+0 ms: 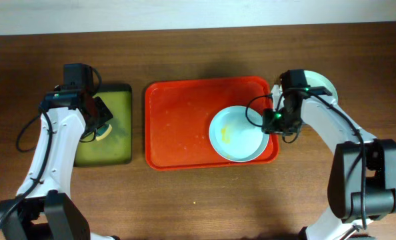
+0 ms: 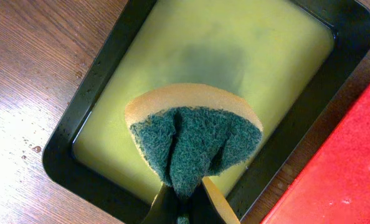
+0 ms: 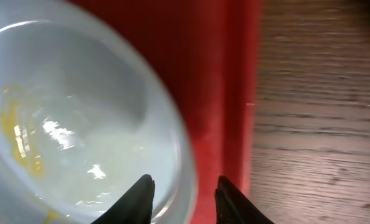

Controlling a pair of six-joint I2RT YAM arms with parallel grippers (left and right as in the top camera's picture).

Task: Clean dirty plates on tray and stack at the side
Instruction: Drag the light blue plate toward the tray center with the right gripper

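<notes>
Plate (image 1: 237,133) faces up, right claw (image 3: 185,182) parted astride its rim; left claw (image 2: 188,198) pinches sponge (image 2: 194,134).

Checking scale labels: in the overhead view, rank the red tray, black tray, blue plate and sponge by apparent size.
Largest to smallest:
1. red tray
2. black tray
3. blue plate
4. sponge, partly hidden
</notes>
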